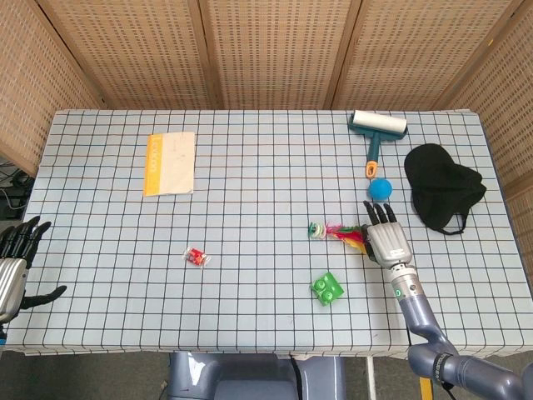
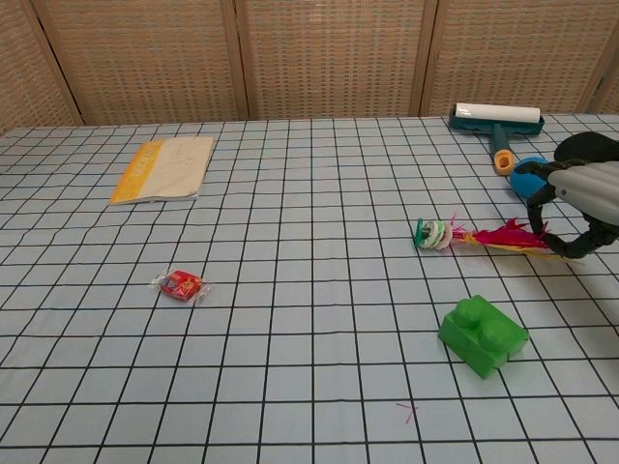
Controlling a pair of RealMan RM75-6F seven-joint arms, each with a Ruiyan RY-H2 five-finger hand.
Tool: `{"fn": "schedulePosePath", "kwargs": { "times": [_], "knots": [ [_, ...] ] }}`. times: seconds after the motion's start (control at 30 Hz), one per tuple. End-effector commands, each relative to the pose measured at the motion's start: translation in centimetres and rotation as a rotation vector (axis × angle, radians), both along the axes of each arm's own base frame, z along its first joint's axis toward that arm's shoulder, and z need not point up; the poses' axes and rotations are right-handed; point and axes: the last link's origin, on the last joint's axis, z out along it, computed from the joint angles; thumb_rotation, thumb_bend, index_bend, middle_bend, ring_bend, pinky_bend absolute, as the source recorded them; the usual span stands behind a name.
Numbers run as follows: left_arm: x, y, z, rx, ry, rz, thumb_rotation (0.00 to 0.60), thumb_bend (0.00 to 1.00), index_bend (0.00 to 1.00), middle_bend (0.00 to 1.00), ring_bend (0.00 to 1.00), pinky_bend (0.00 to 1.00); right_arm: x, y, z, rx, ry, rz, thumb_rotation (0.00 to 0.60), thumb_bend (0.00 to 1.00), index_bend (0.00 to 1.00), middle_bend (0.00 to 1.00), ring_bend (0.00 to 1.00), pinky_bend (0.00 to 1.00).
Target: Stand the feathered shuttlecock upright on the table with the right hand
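The feathered shuttlecock point(image 2: 484, 237) lies on its side on the checked table point(image 2: 290, 319), its green and white base point(image 2: 430, 233) pointing left and its red, pink and yellow feathers trailing right. In the head view the shuttlecock point(image 1: 337, 233) sits just left of my right hand point(image 1: 385, 242). My right hand point(image 2: 573, 208) curls its fingers over the feather tips with the thumb below, gripping them, and the feathers are bunched together. My left hand point(image 1: 17, 267) hangs beyond the table's left edge, fingers spread and holding nothing.
A green toy brick point(image 2: 483, 335) lies in front of the shuttlecock. Behind my right hand are a blue ball point(image 2: 529, 174), a lint roller point(image 2: 497, 121) and a black cap point(image 1: 441, 187). A small red packet point(image 2: 180, 284) and a yellow booklet point(image 2: 164, 167) lie to the left.
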Motion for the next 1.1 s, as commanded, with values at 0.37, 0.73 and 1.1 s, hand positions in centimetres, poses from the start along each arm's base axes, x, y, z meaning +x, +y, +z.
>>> {"fn": "schedulePosePath", "kwargs": {
  "times": [0.37, 0.73, 1.1],
  "knots": [
    [-0.1, -0.2, 0.7, 0.011, -0.026, -0.007, 0.600, 0.00, 0.00, 0.00, 0.00, 0.00, 8.6, -2.3, 5.0, -0.105, 0.093, 0.285, 0.600, 0.66, 0.81, 0.03, 0.00, 0.00],
    [-0.2, -0.3, 1.1, 0.012, -0.041, -0.009, 0.600, 0.00, 0.00, 0.00, 0.00, 0.00, 15.4, -2.0, 6.5, -0.144, 0.173, 0.428, 0.600, 0.66, 0.81, 0.04, 0.00, 0.00],
    [-0.1, -0.5, 1.2, 0.012, -0.044, -0.013, 0.600, 0.00, 0.00, 0.00, 0.00, 0.00, 16.7, -1.7, 3.6, -0.097, 0.190, 0.434, 0.600, 0.66, 0.81, 0.05, 0.00, 0.00]
  ]
}}
